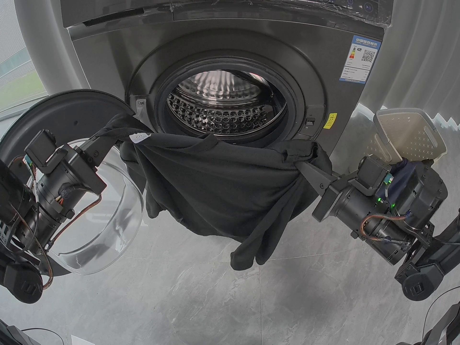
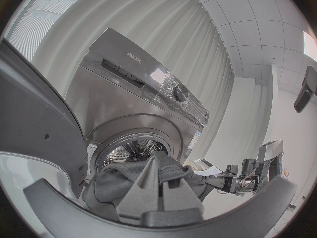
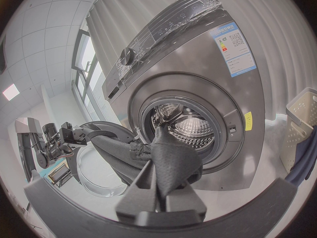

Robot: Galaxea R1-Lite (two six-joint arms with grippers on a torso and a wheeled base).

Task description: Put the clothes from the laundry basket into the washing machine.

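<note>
Bright, even light gleams on the steel drum (image 1: 225, 92); both wrist views bend strongly at the edges.

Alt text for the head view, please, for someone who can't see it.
A black garment hangs stretched between the left claw and the right claw, both shut on it, just in front of the open washing machine. The door stands swung open at the robot's left; a laundry basket sits at its right.

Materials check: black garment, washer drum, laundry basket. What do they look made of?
Black garment: soft matte fabric, probably knit; it drapes and folds.
Drum: likely stainless steel, shiny, perforated, mirror-like reflections.
Laundry basket: apparently rigid beige plastic with a grid of small holes.
</note>
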